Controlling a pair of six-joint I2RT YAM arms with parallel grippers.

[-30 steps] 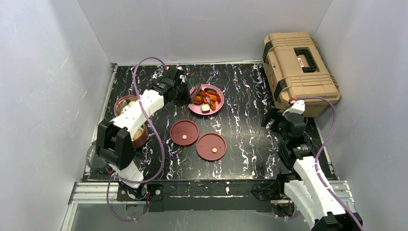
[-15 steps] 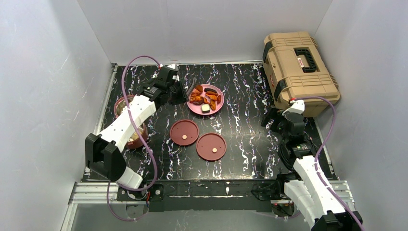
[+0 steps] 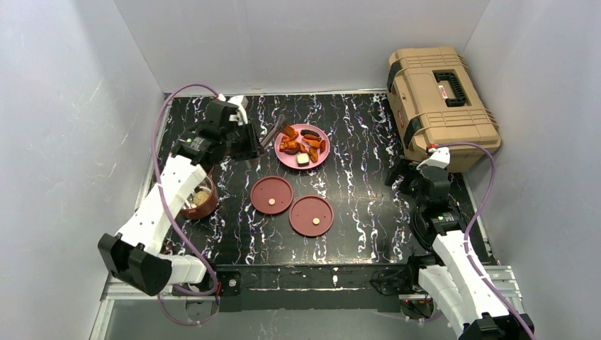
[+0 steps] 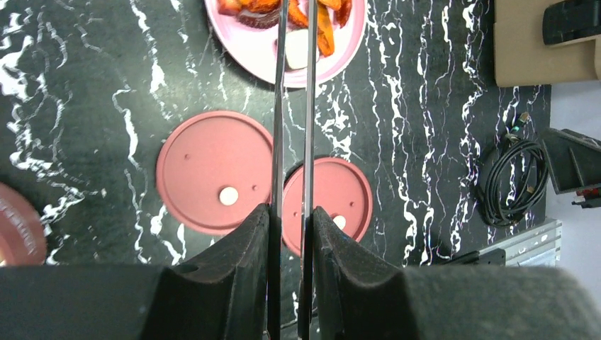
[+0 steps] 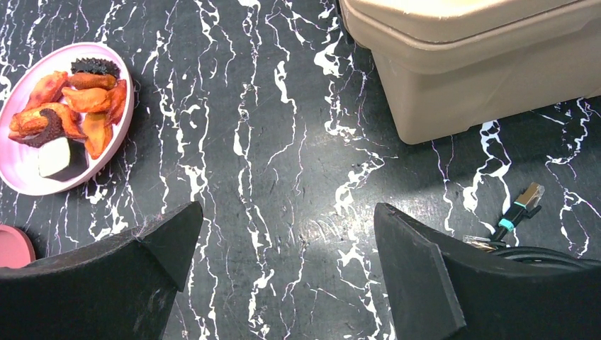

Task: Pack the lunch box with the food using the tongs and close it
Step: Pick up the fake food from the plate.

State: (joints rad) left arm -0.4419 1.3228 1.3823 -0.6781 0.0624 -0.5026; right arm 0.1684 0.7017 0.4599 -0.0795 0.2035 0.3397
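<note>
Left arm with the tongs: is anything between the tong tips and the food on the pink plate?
Nothing visible stands between them. The left gripper is shut on the tongs, whose blades reach out to the pink plate holding the food. The two disc lids lie flat, nearer the arms.

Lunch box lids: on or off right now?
Off. The left lid and right lid lie flat on the table, apart from the uncovered bowl.

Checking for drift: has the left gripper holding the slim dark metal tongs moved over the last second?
Yes. The left gripper has pulled leftward, away from the flat pink plate, taking the tongs along.
</note>
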